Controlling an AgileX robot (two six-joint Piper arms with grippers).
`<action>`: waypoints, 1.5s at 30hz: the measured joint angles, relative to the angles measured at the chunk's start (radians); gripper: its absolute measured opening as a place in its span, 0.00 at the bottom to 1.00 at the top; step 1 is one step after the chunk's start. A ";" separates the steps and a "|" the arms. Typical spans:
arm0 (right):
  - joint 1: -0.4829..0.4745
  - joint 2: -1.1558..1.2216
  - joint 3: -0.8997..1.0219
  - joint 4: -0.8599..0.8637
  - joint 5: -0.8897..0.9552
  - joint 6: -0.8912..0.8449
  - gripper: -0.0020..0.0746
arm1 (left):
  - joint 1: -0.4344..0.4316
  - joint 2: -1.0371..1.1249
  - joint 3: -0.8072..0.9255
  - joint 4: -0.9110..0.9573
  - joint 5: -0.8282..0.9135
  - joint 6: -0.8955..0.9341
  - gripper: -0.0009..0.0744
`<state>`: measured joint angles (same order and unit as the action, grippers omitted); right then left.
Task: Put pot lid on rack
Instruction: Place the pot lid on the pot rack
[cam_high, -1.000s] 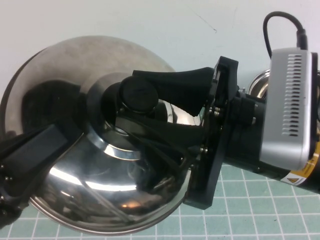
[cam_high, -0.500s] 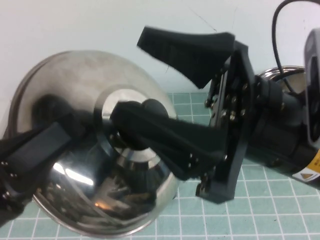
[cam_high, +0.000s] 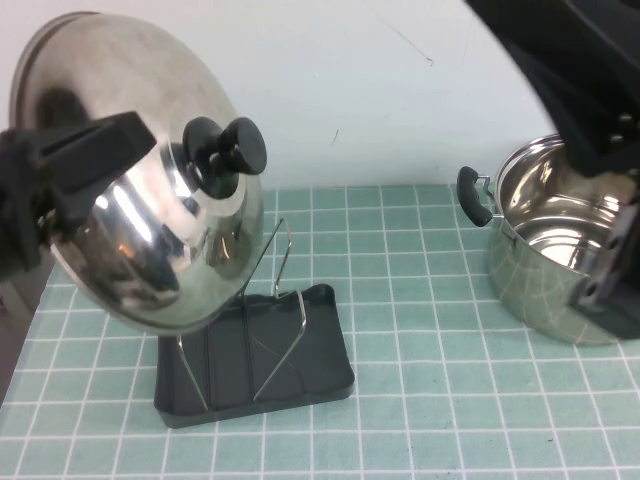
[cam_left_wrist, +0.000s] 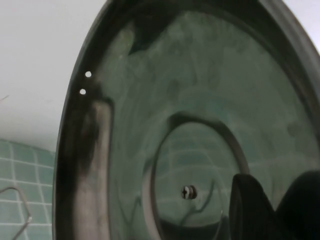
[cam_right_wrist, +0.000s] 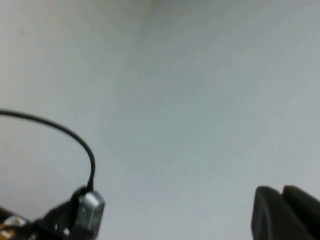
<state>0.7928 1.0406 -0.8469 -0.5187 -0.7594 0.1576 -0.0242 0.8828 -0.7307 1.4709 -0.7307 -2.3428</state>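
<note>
Left gripper (cam_high: 60, 185) at 9 o'clock now gripping pot lid (cam_high: 140, 190) by rim, jaws clamping edge, lid tilting above rack (cam_high: 255, 350); right gripper (cam_high: 590, 90) having let go of knob, pulling away toward 2 o'clock over pot (cam_high: 545, 250), finger state unclear

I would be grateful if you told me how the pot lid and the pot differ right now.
The pot lid is held tilted in the air by the left gripper on its rim, above the rack; the pot stands upright on the table. The lid is a shallow dome with a black knob; the pot is deep and open, with a black side handle. Both are shiny steel. The right gripper is raised over the pot.
</note>
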 joint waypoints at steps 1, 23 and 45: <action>0.000 -0.030 0.000 0.001 0.088 -0.002 0.05 | 0.000 0.026 -0.014 0.009 0.002 -0.005 0.24; 0.000 -0.248 0.008 0.001 0.870 -0.006 0.03 | -0.414 0.388 -0.047 0.224 0.541 0.028 0.24; 0.000 -0.248 0.008 0.001 0.870 -0.006 0.02 | -0.469 0.512 -0.087 0.264 0.660 0.206 0.88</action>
<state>0.7928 0.7924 -0.8384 -0.5177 0.1111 0.1516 -0.4931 1.3945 -0.8182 1.7345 -0.0711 -2.1366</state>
